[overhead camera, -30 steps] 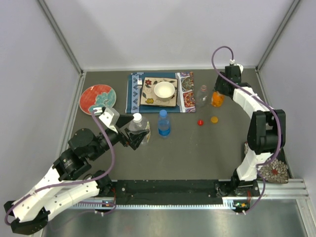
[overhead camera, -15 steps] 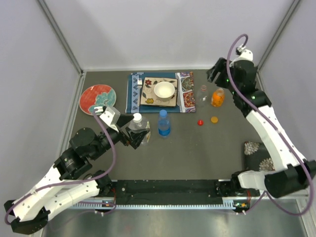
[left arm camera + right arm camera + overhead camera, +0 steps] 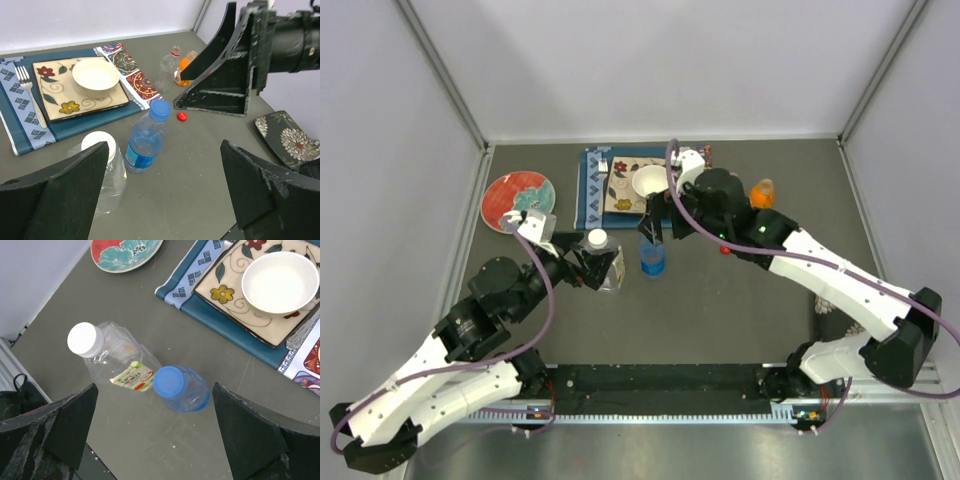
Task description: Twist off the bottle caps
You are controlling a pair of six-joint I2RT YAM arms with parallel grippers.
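Note:
A wide clear bottle with a white cap stands left of centre. My left gripper is open beside it, and the bottle sits just inside the left finger, not gripped. Right of it stands the blue-tinted bottle with its blue cap on. My right gripper hangs open directly above that cap, its fingers wide on either side. A slim clear bottle and the orange bottle stand at the back right. A loose red cap lies on the table. The orange cap is hidden.
A blue patterned placemat at the back holds a square floral plate, a white bowl and a fork. A red and teal plate lies at the far left. A dark flowered dish sits at the right.
My right arm has swung from the orange bottle at the back right to above the blue bottle, and its jaws have opened wide. The left arm has barely moved.

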